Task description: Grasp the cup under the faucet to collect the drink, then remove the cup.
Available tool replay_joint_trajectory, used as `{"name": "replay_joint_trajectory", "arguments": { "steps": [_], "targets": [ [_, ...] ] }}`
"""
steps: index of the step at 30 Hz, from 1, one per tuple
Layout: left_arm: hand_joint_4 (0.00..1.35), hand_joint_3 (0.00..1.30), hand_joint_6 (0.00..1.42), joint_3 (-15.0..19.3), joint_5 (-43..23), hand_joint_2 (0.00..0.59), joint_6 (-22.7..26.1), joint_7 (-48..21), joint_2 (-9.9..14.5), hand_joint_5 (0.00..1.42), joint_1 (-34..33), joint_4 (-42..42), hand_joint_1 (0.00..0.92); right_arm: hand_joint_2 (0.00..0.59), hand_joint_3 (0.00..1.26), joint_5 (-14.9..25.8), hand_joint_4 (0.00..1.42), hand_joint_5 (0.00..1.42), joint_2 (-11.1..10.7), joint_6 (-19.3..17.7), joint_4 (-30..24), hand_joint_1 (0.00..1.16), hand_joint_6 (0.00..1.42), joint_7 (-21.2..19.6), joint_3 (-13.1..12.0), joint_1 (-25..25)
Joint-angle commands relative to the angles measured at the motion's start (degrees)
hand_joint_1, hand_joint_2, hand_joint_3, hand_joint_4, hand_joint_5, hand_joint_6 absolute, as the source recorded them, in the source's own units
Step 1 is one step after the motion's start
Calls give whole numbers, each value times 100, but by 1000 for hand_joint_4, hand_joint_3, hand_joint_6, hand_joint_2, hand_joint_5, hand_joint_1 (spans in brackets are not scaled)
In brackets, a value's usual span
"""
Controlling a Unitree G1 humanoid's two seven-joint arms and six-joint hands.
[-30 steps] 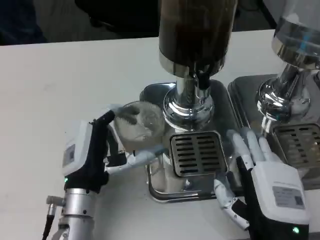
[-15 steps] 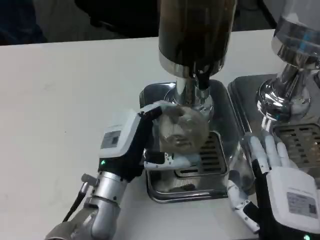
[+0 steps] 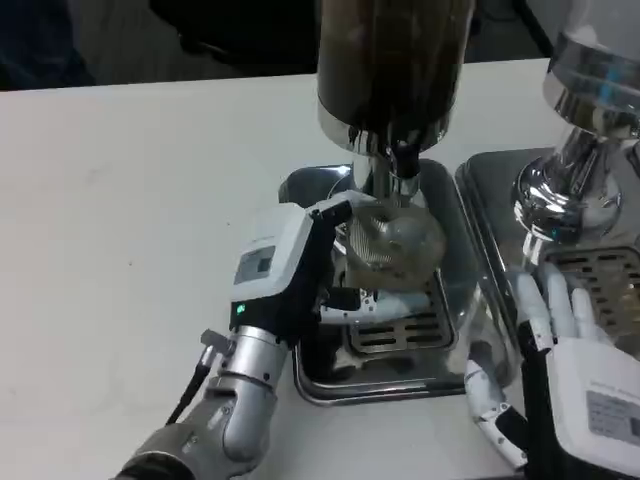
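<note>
left hand (image 3: 300, 275) fingers wrapped round clear cup (image 3: 388, 245), holding it | cup beyond fingertips, above drip grate (image 3: 400, 325), below faucet (image 3: 402, 160), alignment unclear | right hand (image 3: 560, 350) fingers spread, holding nothing, beside tray (image 3: 330, 385) | risk: spout off-centre over rim, drink spills; thin cup may buckle.

Looked down from the robot's head or chest onto the white table (image 3: 120, 200), facing forward and steeply downward. Sat close, with the drink dispenser (image 3: 392, 70) cropped at the top edge, the left hand (image 3: 290, 270) low left of centre and the right hand (image 3: 580, 380) cut by the bottom right corner.
</note>
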Motion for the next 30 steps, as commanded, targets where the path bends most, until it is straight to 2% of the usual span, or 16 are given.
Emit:
{"name": "replay_joint_trajectory", "arguments": {
  "steps": [1,6,8,12,15,16,17,20,25,30],
  "targets": [
    [1058,888,1424,70,-195,0,101,-219,-79,1235,-89,93,741,510,84,-31,0,17,41,46,-118,144,184,-85,-17,73],
    [1042,875,1396,38,-291,0,113,-324,-80,1202,-86,97,743,509,84,-44,0,17,48,76,-179,147,184,-86,-40,134],
    [957,794,1341,43,-330,0,95,-412,-68,1117,-75,99,725,510,84,-37,0,17,45,84,-189,147,184,-91,-45,159],
    [791,619,1267,19,-380,23,60,-570,-41,1039,-61,95,584,508,84,8,0,17,46,69,-168,149,184,-87,-53,170],
    [752,572,1234,-15,-381,38,9,-674,-14,1020,-54,80,538,507,84,19,0,17,43,47,-117,152,184,-68,-38,115],
    [633,480,1154,-20,-383,41,-2,-697,-10,936,-51,73,485,506,84,23,0,17,38,39,-107,153,184,-61,-35,98],
    [581,428,1121,-22,-387,50,-27,-734,7,904,-47,65,450,506,84,22,0,17,30,32,-91,154,184,-48,-30,69],
    [497,346,984,-13,-403,56,-94,-826,51,799,-33,48,396,506,84,33,0,16,-13,5,-60,156,184,-19,-36,10],
    [387,283,775,24,-419,46,-182,-773,144,685,31,-7,306,509,84,56,0,15,-92,-35,6,154,184,59,-36,-143],
    [352,262,720,66,-413,40,-266,-609,277,622,86,-67,263,507,84,107,0,15,-152,-110,98,151,184,134,-60,-314]
  ]
}}
